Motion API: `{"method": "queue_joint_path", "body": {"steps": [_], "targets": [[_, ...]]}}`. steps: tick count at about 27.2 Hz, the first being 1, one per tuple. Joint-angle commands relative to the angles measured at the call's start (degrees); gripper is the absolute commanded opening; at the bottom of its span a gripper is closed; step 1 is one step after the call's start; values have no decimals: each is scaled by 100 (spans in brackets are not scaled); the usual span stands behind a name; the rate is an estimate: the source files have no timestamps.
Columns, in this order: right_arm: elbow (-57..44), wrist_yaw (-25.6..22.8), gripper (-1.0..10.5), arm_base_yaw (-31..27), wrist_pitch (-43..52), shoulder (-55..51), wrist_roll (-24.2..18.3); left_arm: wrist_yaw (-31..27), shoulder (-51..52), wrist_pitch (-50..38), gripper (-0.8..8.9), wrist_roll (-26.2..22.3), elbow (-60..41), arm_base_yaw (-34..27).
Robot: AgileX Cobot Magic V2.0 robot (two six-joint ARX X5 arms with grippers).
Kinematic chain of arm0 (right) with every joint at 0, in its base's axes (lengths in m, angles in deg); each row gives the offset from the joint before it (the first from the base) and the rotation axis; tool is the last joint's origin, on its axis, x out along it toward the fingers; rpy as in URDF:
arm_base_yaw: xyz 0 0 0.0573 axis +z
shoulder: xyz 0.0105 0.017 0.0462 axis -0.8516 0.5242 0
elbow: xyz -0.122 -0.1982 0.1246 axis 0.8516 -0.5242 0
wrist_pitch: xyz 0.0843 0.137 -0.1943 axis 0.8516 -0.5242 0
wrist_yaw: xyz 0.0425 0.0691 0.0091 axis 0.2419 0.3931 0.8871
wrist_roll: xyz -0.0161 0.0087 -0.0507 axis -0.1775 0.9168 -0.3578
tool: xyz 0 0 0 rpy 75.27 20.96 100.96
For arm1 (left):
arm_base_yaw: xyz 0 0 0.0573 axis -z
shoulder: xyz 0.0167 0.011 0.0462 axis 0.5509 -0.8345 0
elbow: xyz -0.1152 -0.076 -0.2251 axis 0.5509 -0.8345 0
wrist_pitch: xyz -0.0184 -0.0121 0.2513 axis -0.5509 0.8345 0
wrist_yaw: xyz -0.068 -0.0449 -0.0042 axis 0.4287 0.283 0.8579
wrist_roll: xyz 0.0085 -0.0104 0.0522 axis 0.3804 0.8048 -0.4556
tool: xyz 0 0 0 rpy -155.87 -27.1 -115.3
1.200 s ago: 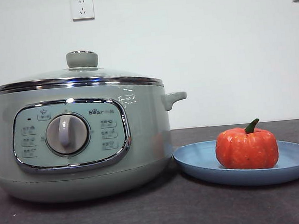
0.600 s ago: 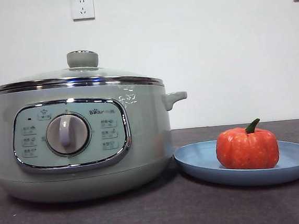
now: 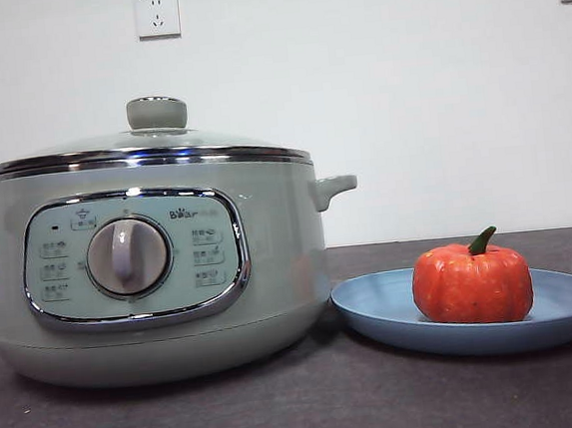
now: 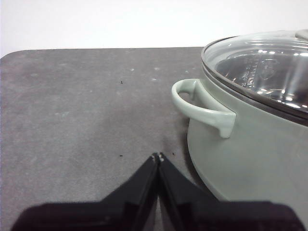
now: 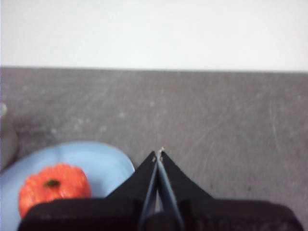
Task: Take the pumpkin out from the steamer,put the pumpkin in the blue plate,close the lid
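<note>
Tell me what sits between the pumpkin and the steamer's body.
In the front view, only the near part of the blue plate lies between the pumpkin and the steamer; its rim reaches the steamer's base. Nothing else sits there.

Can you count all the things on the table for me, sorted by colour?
Green: 1, the steamer
Blue: 1, the blue plate
Orange: 1, the pumpkin
Total: 3
</note>
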Motion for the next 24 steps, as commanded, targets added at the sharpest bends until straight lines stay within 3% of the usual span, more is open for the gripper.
{"method": "queue_joint_path", "body": {"steps": [1, 24], "targets": [[-289, 24, -16, 0, 120, -26, -7, 28, 15, -17, -3, 35, -90, -13], [-688, -20, -16, 262, 310, -26, 146, 31, 15, -17, -3, 35, -90, -13]]}}
